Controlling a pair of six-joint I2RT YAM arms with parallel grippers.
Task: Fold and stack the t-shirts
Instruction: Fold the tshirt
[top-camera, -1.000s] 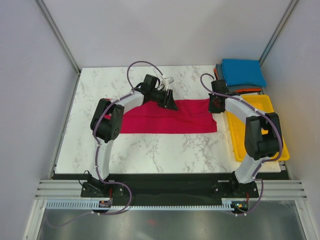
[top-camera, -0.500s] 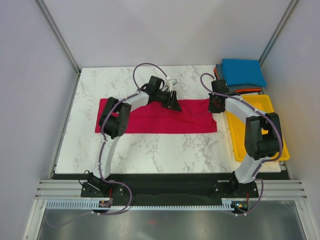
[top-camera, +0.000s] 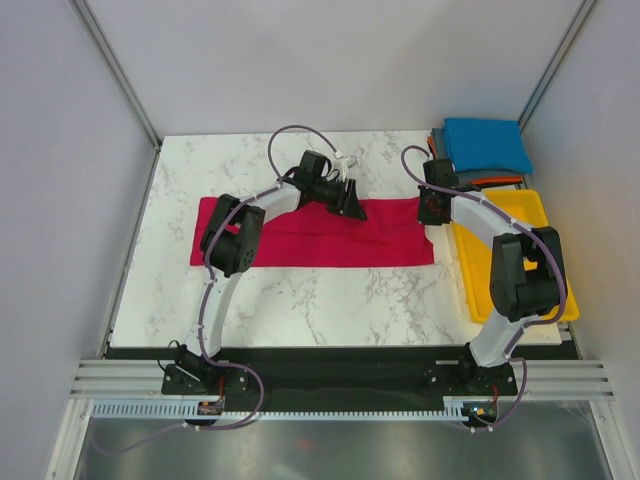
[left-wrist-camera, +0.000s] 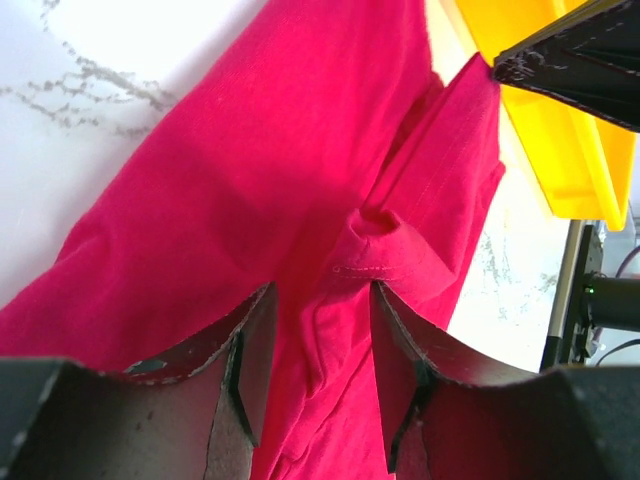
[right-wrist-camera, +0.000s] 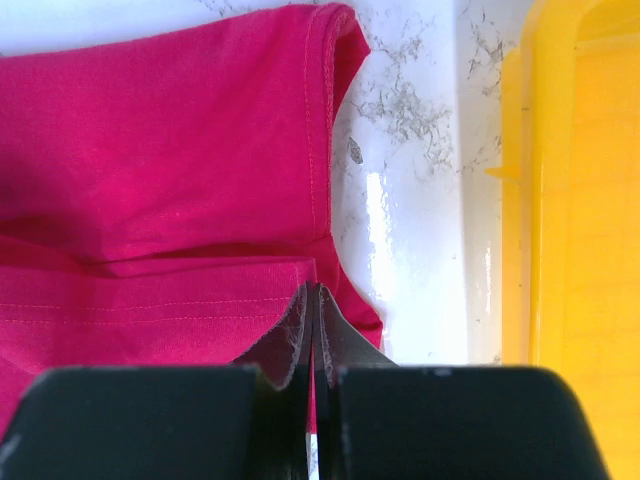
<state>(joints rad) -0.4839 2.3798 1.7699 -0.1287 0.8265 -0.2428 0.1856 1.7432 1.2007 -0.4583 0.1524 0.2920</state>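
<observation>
The crimson-red t-shirt (top-camera: 330, 240) lies flat as a long band across the marble table (top-camera: 300, 300). My left gripper (top-camera: 352, 203) is at its far edge near the middle. In the left wrist view (left-wrist-camera: 322, 300) it is open, its jaws straddling a raised ridge of red cloth (left-wrist-camera: 300, 150). My right gripper (top-camera: 430, 212) is partway down the shirt's right end. In the right wrist view (right-wrist-camera: 315, 290) it is shut on the hemmed edge of the red cloth (right-wrist-camera: 150, 130). A blue folded t-shirt (top-camera: 487, 143) tops a stack at the back right, with dark grey and orange edges (top-camera: 490, 181) under it.
The yellow tray (top-camera: 465, 280) stands along the table's right side, just right of the shirt's end, and shows in the right wrist view (right-wrist-camera: 520, 200) and the left wrist view (left-wrist-camera: 540, 130). Grey walls close in on the left, back and right.
My left gripper has shifted a little right along the shirt's far edge and its arm has swung, uncovering the shirt's left end. The right gripper has stayed put.
</observation>
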